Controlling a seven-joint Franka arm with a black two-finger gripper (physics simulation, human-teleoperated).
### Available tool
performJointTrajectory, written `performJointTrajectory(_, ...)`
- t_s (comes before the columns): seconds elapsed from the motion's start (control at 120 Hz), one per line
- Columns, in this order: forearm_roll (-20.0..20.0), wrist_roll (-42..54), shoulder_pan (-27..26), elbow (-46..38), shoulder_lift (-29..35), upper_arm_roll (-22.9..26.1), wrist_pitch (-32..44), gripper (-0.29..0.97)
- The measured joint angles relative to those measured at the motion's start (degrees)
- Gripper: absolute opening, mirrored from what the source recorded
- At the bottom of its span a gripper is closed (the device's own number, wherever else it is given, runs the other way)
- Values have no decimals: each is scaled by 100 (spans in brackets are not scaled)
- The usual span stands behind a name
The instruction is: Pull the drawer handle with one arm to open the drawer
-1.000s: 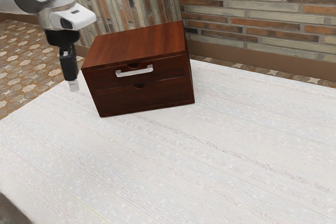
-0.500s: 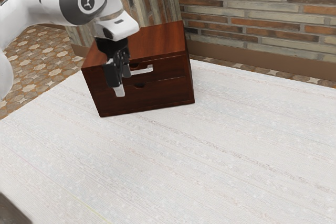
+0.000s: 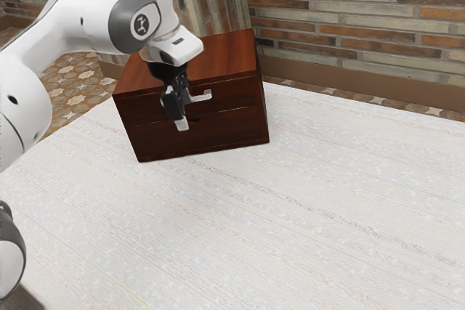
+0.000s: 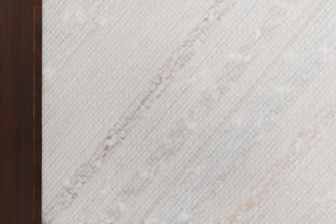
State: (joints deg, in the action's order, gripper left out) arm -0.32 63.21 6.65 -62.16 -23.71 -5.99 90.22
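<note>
So, quick rundown: the dark wooden cabinet [image 3: 218, 56] sits on the white bench [image 3: 305, 215] toward its far side, at the exterior view's left. It's turned a bit, so its front faces the camera at an angle. It has two drawers stacked up, the top drawer [image 3: 236, 94] and the lower drawer [image 3: 225, 127]. Both fronts look flush with each other, so the top one reads as closed. The handle [image 3: 203, 96] is a pale bar across the top drawer's front.

The white arm [image 3: 73, 30] comes in from the exterior view's left and bends down by the cabinet's front. The black tool [image 3: 182, 123] hangs pointing downward right in front of the drawer faces. It covers the handle's end on the exterior view's left, and its tip reaches down over the lower drawer's front. It's edge-on to the camera, so honestly I can't tell whether it's released or clenched, or whether it touches the handle at all.

Behind the cabinet there's a brick wall [image 3: 363, 5]. A patterned tiled floor [image 3: 69, 81] shows past the bench's edge at the exterior view's left. The wrist view catches a dark slab of the cabinet [image 4: 18, 108] beside bare bench [image 4: 184, 103].
</note>
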Motion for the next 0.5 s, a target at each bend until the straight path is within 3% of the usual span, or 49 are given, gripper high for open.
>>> performJointTrajectory(0.5,74,64,14,18,-198,25,874,66)
